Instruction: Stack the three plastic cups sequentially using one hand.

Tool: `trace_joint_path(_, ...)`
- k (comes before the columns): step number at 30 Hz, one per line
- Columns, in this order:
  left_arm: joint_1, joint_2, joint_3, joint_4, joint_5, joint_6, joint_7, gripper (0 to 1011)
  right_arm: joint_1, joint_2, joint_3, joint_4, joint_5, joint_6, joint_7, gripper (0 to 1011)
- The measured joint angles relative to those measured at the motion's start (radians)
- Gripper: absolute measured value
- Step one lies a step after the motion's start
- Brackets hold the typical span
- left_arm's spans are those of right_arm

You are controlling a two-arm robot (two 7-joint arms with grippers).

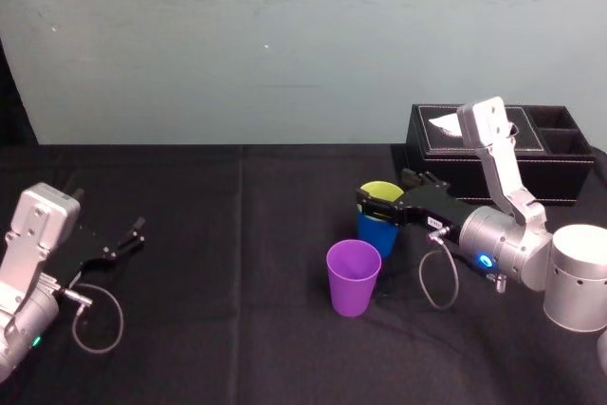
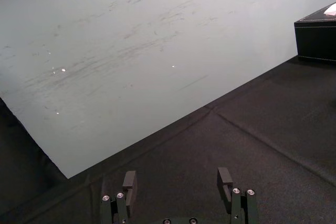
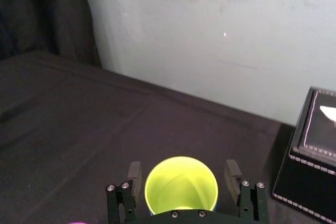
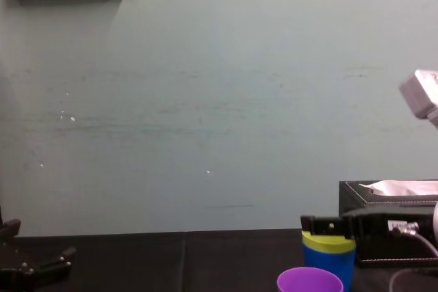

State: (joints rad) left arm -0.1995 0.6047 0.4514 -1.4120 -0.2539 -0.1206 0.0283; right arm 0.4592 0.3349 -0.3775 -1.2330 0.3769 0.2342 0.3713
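The right tool [image 1: 389, 194] reached in from the robot's right, over the counter [image 1: 237, 234], and sat at the rim of the yellow cup [image 1: 379, 190]. Its two fingers [image 3: 134, 174] stood one on each side of that rim. In the right wrist view a slim gap showed between each finger and the cup wall, so the tool [image 3: 184, 174] was spread a little wider than the cup and not pressing on it. The yellow cup [image 3: 181, 184] stood upright, nested inside the blue cup [image 1: 375, 232], with its rim rising above the blue one.

From the chest view the black fingers of the right tool [image 4: 328, 225] lay level with the very top of the yellow cup [image 4: 328, 242], and the blue cup [image 4: 328, 264] stood beneath it on the counter.

The purple cup [image 1: 353, 277] stood upright and alone, mouth up, just in front of the nested pair and a little toward the robot's left. I could not tell whether it touched the blue cup. It showed low in the chest view too [image 4: 309, 282].

A black box [image 1: 474, 168] stood behind the right arm, near the wall.

The left tool [image 1: 119, 239] rested low over the counter far on the robot's left, well apart from the cups, with its fingers [image 2: 128, 182] spread wide and holding nothing.
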Motion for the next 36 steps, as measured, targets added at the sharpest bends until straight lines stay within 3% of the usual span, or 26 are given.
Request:
trace_joint_path(7, 0.0, 0.0, 0.0, 0.0, 0.0, 0.0, 0.0, 1000, -0.042, 0.02, 0.017, -0.09, 0.002, -0.032, 0.001, 1003)
trace_joint_path(12, 0.0, 0.0, 0.0, 0.0, 0.0, 0.0, 0.0, 1000, -0.089, 0.049, 0.035, -0.178, 0.015, -0.019, 0.001, 1003)
trace_joint_path(19, 0.0, 0.0, 0.0, 0.0, 0.0, 0.0, 0.0, 1000, -0.217, 0.13, 0.081, -0.35, 0.062, 0.015, 0.001, 1003)
trace_joint_path(26, 0.0, 0.0, 0.0, 0.0, 0.0, 0.0, 0.0, 1000, -0.359, 0.207, 0.124, -0.479, 0.103, 0.024, -0.004, 1003)
trace_joint_path(32, 0.0, 0.0, 0.0, 0.0, 0.0, 0.0, 0.0, 1000, -0.475, 0.259, 0.132, -0.551, 0.102, 0.005, -0.016, 1003)
trace_joint_path(36, 0.0, 0.0, 0.0, 0.0, 0.0, 0.0, 0.0, 1000, -0.524, 0.273, 0.125, -0.568, 0.091, -0.009, -0.021, 1003)
